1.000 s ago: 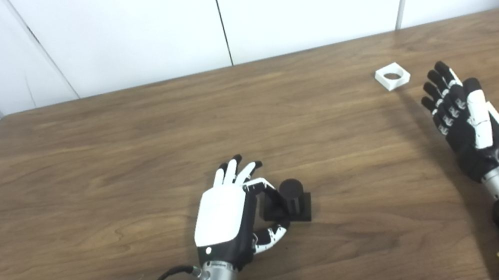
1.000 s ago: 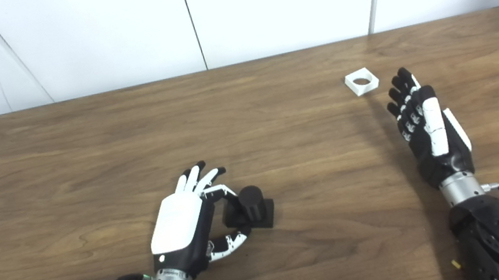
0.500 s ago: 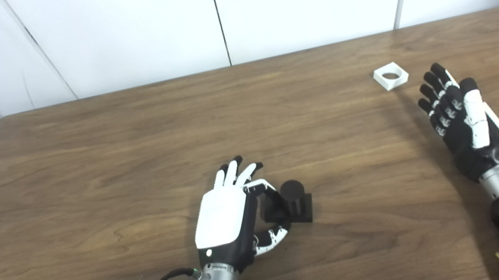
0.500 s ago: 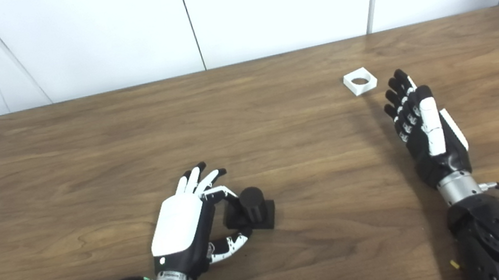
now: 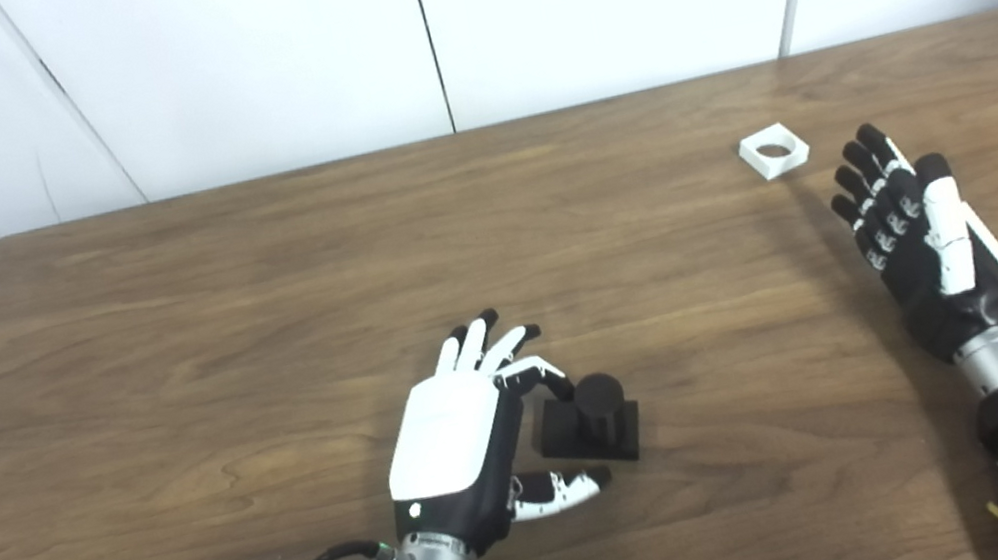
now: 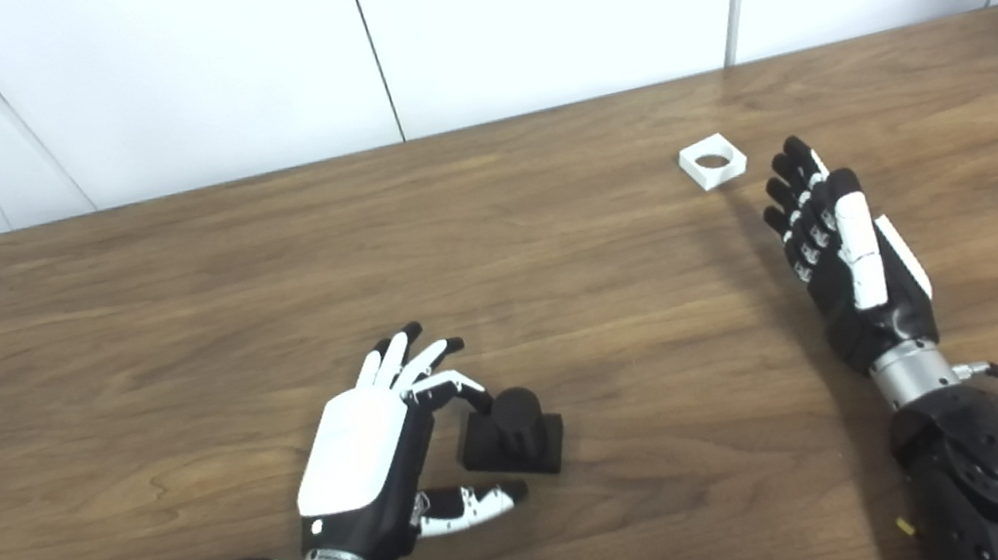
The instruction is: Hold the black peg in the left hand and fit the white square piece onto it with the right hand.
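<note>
Fingers of my left hand are spread, holding nothing, just beside black peg (upright on table). Right hand open too, near white square piece, not touching.

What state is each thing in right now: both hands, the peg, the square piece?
Left hand: open, fingers spread beside the peg, holding nothing.
Right hand: open, empty, short of the square piece.
Peg: upright on its base, resting on the table, not gripped.
Square piece: flat on the table, hole up, not picked up.
</note>
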`<state>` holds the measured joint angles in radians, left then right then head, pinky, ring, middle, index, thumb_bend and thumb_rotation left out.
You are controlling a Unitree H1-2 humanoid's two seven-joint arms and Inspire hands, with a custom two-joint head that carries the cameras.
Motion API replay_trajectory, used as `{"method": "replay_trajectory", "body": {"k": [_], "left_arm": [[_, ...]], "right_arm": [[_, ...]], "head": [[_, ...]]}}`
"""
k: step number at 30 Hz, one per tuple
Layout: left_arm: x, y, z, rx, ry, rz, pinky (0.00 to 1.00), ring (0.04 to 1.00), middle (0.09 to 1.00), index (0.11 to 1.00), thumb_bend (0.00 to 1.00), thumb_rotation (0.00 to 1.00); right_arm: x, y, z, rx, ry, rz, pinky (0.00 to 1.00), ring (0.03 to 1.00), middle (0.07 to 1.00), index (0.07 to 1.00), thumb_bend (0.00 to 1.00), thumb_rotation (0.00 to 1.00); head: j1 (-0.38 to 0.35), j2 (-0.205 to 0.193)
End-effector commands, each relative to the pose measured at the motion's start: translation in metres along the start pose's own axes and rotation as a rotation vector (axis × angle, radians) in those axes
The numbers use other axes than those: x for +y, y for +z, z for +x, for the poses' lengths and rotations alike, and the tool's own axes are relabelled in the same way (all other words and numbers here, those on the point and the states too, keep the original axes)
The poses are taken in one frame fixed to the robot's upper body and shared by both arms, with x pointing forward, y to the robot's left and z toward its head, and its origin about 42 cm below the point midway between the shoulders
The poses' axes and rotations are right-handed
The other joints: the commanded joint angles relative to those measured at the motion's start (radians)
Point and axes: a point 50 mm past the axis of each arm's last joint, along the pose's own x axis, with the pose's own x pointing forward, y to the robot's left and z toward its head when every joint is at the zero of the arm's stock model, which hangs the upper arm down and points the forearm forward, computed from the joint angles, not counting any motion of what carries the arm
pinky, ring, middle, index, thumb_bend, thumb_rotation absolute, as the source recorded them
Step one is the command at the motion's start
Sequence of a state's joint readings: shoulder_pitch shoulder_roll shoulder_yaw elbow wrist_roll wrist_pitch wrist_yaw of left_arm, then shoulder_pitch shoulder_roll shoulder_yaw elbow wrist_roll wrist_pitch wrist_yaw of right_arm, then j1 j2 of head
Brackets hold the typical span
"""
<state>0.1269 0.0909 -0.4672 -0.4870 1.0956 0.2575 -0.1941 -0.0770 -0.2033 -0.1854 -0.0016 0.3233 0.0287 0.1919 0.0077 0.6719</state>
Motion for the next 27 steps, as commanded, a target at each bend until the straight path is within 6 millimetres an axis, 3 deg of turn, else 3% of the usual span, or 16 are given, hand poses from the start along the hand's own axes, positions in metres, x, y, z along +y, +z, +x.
{"method": "replay_trajectory", "body": {"k": [1,18,27], "left_arm": [[0.011,0.007,-0.005,-0.012,0.06,-0.01,1.0,1.0,0.909,0.61,0.96,0.26],[0.021,0.005,0.001,0.01,0.098,0.04,1.0,1.0,0.929,0.649,1.0,0.33],[0.016,0.0,0.014,0.014,0.024,0.029,1.0,1.0,0.951,0.67,0.97,0.24]], "right_arm": [[0.001,-0.011,-0.005,0.017,-0.008,0.022,1.0,1.0,1.0,1.0,0.55,1.0],[-0.001,-0.012,-0.003,0.013,-0.005,0.02,1.0,1.0,1.0,1.0,0.54,1.0],[-0.003,-0.011,-0.002,0.015,-0.006,0.029,1.0,1.0,1.0,1.0,0.55,0.97]], "head": [[0.001,0.0],[0.008,-0.004],[0.011,-0.008]]}}
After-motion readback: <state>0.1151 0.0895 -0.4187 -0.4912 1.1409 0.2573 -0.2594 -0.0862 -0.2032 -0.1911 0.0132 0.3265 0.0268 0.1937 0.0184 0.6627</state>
